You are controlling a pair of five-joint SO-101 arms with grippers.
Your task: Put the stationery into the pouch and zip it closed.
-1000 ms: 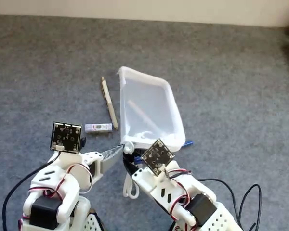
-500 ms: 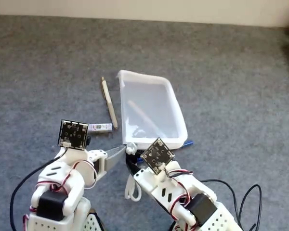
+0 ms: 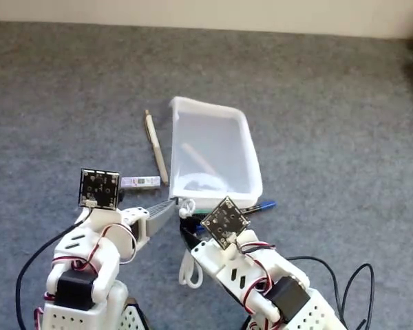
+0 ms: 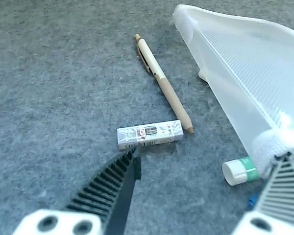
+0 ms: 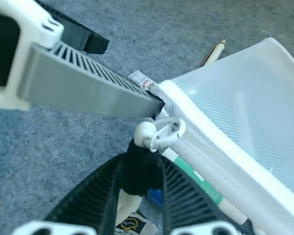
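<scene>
Grey carpet (image 3: 330,103) covers the table in the high view, and the white mesh pouch (image 3: 213,148) lies in the middle, close to both arms. A beige pen (image 3: 155,148) and a small white box (image 3: 140,182) lie just beside it on the left arm's side. A blue pen (image 3: 263,205) pokes out from under its near edge.

From the left wrist, the left gripper (image 4: 208,159) is spread wide. Its dark finger ends just short of the box and its grey finger rests against the pouch's corner. A green-and-white tube (image 4: 239,169) lies beside that corner.

From the right wrist, the right gripper (image 5: 141,164) is clamped narrowly on a black object (image 5: 141,171) just below the pouch's white zipper ring (image 5: 161,131).
</scene>
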